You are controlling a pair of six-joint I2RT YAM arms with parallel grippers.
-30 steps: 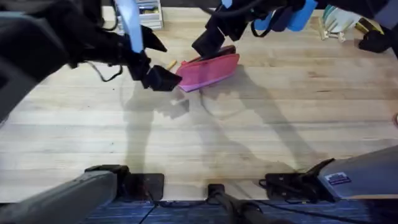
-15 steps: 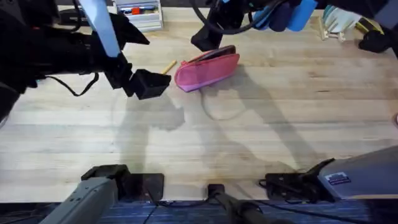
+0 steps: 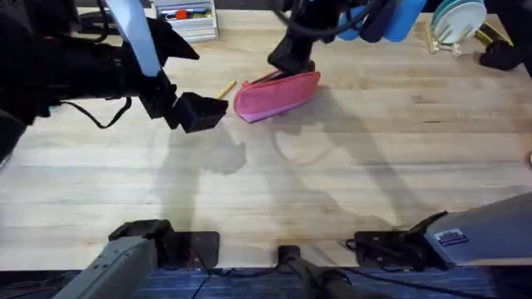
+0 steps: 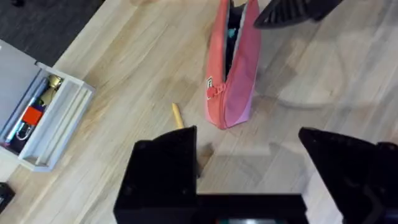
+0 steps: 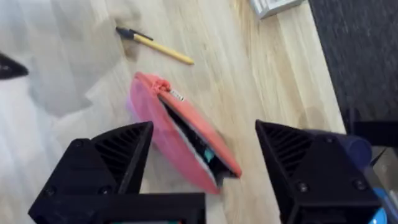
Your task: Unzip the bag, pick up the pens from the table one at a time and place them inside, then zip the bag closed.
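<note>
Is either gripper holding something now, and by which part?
Nothing is held. The left gripper and the right gripper are both open above the bag and the pen.

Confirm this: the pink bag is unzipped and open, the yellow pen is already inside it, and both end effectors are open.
Not quite. The yellow pen is not inside; it lies on the table beside the pink bag, as the right wrist view shows. The bag is indeed unzipped, and the left end effector and right end effector are open.
</note>
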